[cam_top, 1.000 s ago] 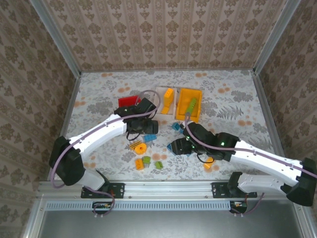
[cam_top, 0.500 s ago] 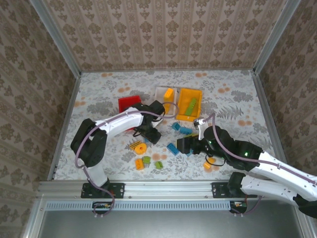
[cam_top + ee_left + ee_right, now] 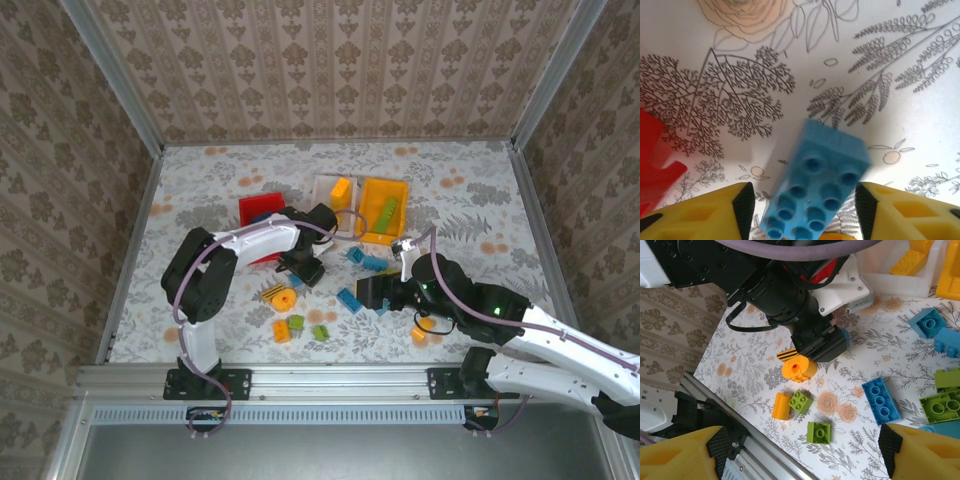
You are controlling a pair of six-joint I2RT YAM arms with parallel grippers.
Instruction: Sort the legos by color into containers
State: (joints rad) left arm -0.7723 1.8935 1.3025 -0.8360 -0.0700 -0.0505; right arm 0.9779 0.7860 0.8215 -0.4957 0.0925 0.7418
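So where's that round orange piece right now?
In the overhead view the round orange piece lies on the left half of the table, beside a striped yellow brick and beyond a small orange brick and a green brick.

I note blue brick [image 3: 815, 185], lower centre: smooth moulded plastic, mild sheen. Table cover [image 3: 900, 75], upper frame: matt, printed florals. Red bin [image 3: 652, 165], left edge: glossy plastic. Left gripper fingers [image 3: 910, 215]: matt yellow plastic, black inner faces. Rail [image 3: 330, 378], bottom: brushed metal.
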